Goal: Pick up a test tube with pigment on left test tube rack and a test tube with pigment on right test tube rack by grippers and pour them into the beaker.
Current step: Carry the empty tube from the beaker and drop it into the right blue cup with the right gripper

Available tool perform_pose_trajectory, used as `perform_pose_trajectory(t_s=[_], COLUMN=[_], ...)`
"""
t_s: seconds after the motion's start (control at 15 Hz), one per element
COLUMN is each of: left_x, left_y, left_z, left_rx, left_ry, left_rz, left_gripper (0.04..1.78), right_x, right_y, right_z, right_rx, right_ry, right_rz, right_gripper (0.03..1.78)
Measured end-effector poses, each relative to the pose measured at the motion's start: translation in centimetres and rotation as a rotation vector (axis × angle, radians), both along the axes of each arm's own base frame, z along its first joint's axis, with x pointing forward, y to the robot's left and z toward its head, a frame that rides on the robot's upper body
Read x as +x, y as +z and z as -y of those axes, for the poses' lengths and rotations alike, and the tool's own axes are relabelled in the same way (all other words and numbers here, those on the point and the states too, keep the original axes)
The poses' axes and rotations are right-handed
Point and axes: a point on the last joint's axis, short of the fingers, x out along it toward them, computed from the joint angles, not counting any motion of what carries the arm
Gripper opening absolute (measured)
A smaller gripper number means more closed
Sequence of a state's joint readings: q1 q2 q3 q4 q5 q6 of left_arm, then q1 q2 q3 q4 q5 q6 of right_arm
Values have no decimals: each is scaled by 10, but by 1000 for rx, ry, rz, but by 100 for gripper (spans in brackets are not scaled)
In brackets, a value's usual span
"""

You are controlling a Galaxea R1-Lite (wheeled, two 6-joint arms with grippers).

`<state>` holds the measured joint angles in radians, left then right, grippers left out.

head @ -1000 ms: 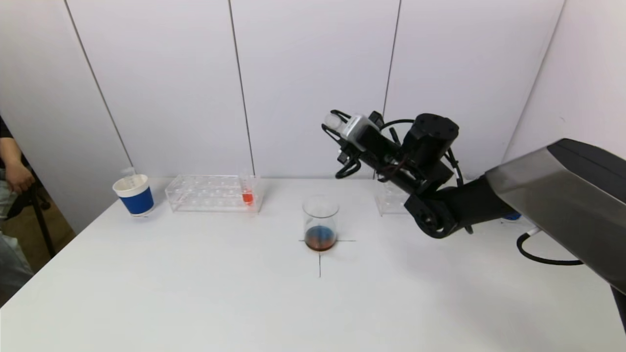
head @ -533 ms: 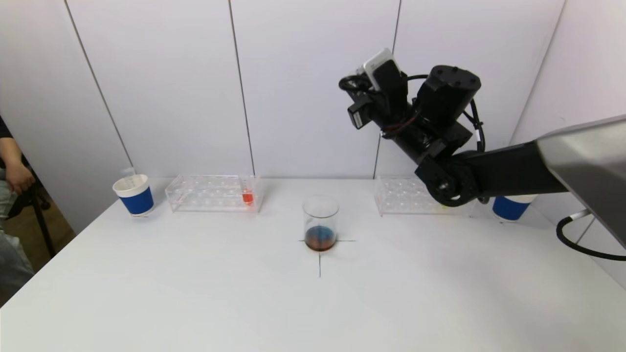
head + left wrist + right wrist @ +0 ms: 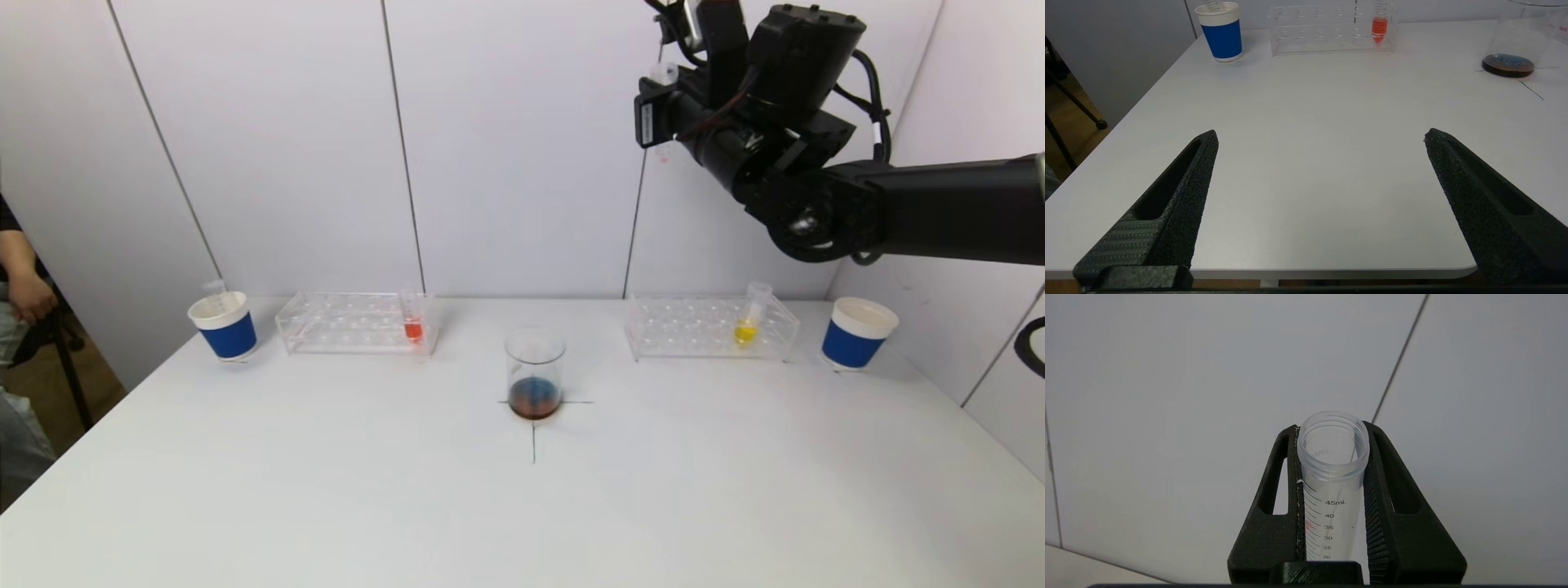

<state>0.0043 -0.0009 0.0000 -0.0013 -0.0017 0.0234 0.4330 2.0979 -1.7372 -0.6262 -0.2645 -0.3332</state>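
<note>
Right gripper [image 3: 1333, 473] clamps a clear graduated test tube [image 3: 1332, 490], apparently emptied, high above the rack; next comes setting it down. Left gripper [image 3: 1321, 139] gapes, idle near-left.

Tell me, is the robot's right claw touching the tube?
Touching. The right wrist view shows the right gripper with both fingers pressed against the test tube.

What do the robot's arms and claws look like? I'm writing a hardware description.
The right arm is matte black with chunky round joint housings and looping black cables. The right claw has two black wedge-shaped fingers with triangular cutouts and ribbed inner faces. The left claw has matching black, rough-textured, slotted tapering fingers.
</note>
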Motion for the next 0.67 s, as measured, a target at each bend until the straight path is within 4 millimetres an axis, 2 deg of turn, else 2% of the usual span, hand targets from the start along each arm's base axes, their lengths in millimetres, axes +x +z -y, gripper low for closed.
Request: perform_pose_trajectory(t_s=[0.47, 0.67], left_x=[0, 0], left_y=[0, 0], left_z=[0, 0], left_rx=[0, 0], left_ry=[0, 0], left_rz=[0, 0], left_gripper=[176, 176], right_x=[2, 0], right_y=[31, 48], right_z=[56, 90], right_rx=[92, 140], right_ry=[-119, -187], right_rz=[-92, -132], right_gripper=[47, 47])
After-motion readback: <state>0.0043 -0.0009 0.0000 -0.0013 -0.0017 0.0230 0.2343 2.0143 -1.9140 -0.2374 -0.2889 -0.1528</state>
